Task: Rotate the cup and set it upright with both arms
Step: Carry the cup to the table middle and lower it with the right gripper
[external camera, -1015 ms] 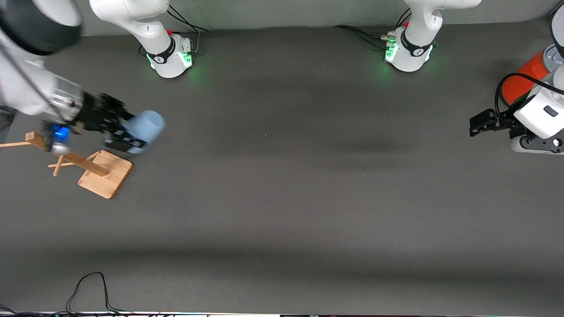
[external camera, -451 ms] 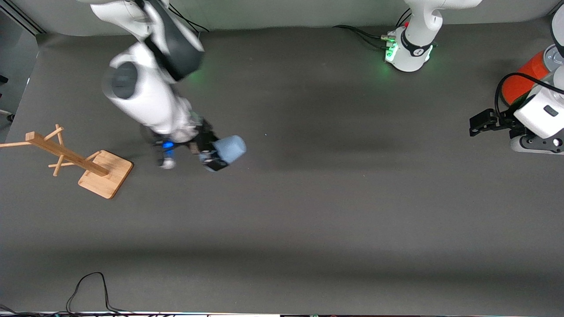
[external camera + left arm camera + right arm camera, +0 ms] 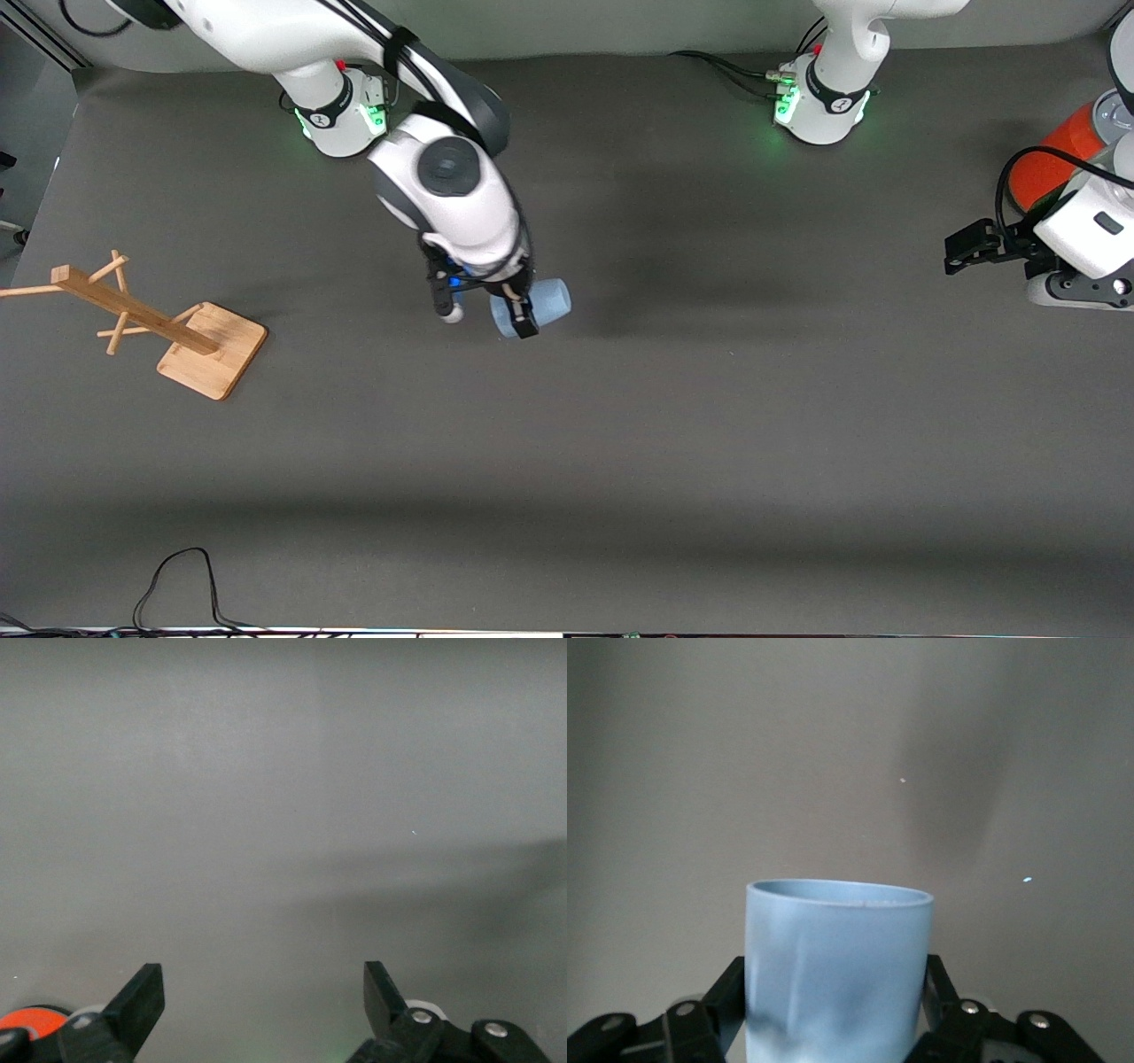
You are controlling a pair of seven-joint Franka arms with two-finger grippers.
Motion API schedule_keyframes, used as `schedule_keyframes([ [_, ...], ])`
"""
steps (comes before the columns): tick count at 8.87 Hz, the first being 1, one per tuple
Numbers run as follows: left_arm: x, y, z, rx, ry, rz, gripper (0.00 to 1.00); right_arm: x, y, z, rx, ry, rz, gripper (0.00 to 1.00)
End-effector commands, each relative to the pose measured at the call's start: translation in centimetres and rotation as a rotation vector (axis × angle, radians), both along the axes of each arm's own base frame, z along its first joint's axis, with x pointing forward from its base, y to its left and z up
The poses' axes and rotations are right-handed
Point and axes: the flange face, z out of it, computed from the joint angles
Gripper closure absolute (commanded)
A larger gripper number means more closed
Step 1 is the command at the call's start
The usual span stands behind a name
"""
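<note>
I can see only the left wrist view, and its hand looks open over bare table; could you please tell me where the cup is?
Observer: The right hand has the cup, shut on it, over the middle of the table.
Operator: Thank you. Is the cup upright?
Observer: No, in the front view it lies tilted on its side in the grip.
Operator: And where is my left hand relative to it?
Observer: The left hand waits open at the left arm's end of the table, beside an orange can, well apart from the cup.
</note>
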Motion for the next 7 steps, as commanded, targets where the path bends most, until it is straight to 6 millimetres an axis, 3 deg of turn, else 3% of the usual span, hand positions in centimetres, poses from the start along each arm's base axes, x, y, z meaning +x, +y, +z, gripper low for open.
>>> schedule_keyframes([
  [1,-0.6,0.0,0.8,0.008,-0.002,-0.022,0.00,-1.0,3.3,-6.1,-0.013,-0.006,-0.081,0.48],
  [2,-0.7,0.0,0.8,0.008,0.003,-0.022,0.00,-2.4,5.2,-8.5,-0.037,-0.022,-0.084,0.47],
  [3,-0.7,0.0,0.8,0.009,0.006,-0.022,0.00,-5.0,7.2,-11.3,-0.065,-0.016,-0.050,0.45],
  [4,-0.6,0.0,0.5,0.009,0.012,-0.023,0.00,-5.8,7.5,-12.9,-0.081,-0.014,-0.053,0.42],
  [5,-0.6,0.0,0.5,0.009,0.012,-0.023,0.00,-6.0,7.6,-13.2,-0.083,-0.011,-0.055,0.30],
  [6,-0.6,0.0,0.5,0.009,0.012,-0.023,0.00,-6.1,7.5,-13.8,-0.088,-0.006,-0.054,0.00],
  [7,-0.6,-0.1,0.5,0.009,0.012,-0.025,0.00,-5.9,7.5,-13.8,-0.095,-0.028,-0.058,0.00],
])
